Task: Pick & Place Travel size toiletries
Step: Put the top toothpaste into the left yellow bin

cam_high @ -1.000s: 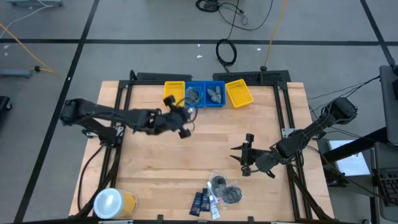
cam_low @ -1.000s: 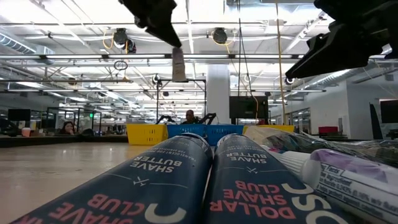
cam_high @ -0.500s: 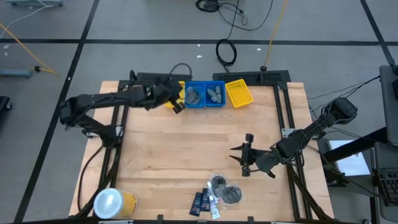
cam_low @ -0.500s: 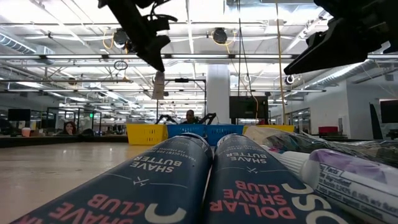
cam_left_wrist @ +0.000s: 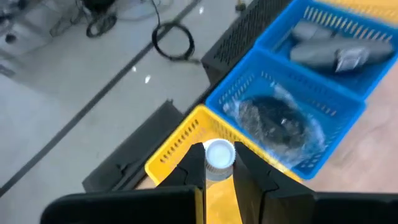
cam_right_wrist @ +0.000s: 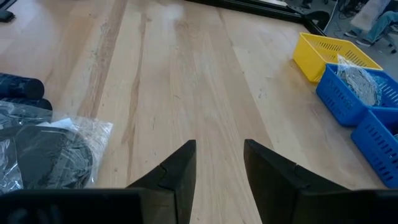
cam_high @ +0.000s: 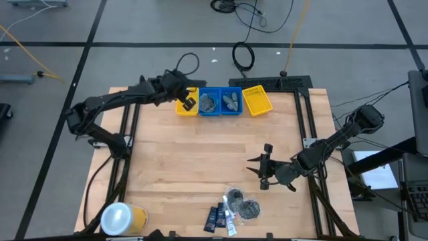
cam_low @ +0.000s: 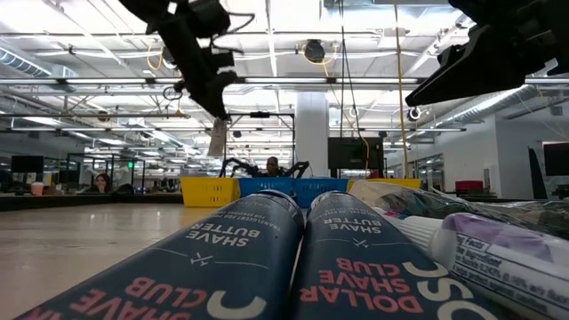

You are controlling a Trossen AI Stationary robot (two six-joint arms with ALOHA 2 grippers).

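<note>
— So, what's nearest?
— Packets (cam_high: 214,217), a tube (cam_high: 229,221) and pouches (cam_high: 243,206) at the table's (cam_high: 174,167) front edge. Right gripper (cam_high: 262,171) hovers just behind them, jaws apart.
— And farther back?
— Left gripper (cam_left_wrist: 219,175) clamps a white tube (cam_left_wrist: 218,157) above the yellow tray (cam_high: 184,109), beside the blue trays (cam_high: 221,102).

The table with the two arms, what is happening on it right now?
The left end effector holds a small white tube above the yellow tray at the far edge of the table, apparently about to drop it in. Beside it, two blue trays already hold a clear pouch and grey bottles. The right end effector waits open over the middle of the table. More toiletries lie at the near edge, not yet picked.
</note>
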